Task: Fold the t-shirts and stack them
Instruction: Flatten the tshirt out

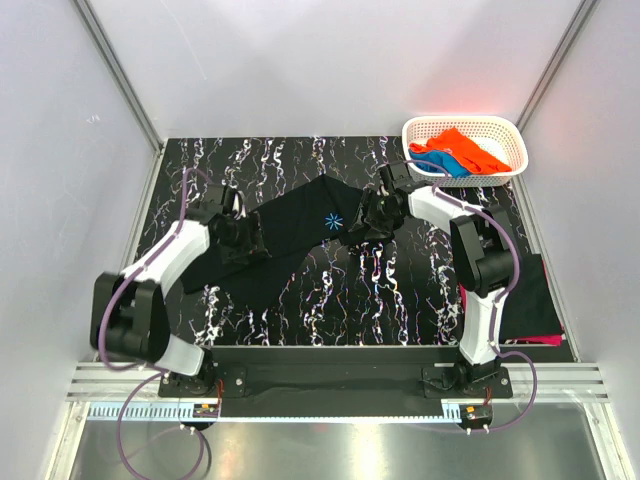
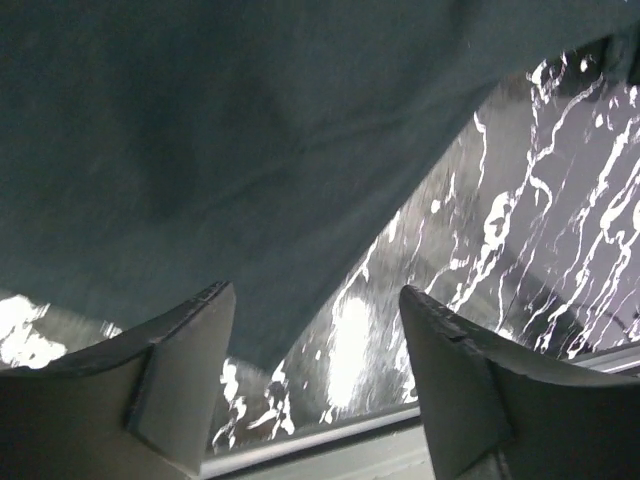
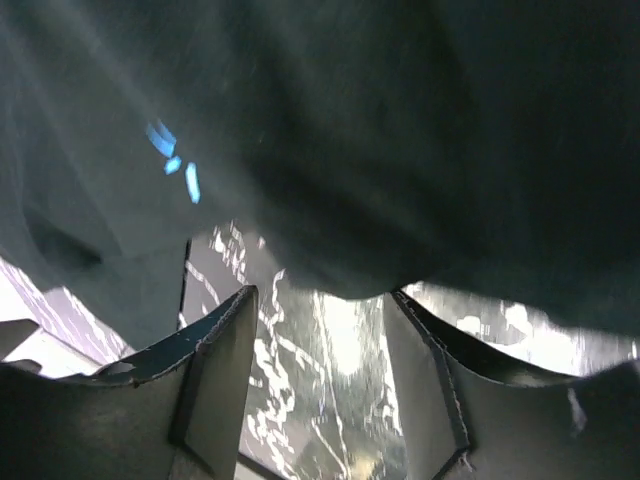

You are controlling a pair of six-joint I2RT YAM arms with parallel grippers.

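Flattening step, I judge: the black t-shirt (image 1: pixel 300 225) lies slanted on the desk (image 1: pixel 400 300), toward 9 o'clock of centre. Left gripper (image 2: pixel 318 295) and right gripper (image 3: pixel 322 295) stand spread, pinching nothing. Next likely calls for gripping 2 edges and folding over.

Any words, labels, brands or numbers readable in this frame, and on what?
No readable text anywhere.
Black t-shirt: only a blue starburst mark on the chest, with no letters or numbers.
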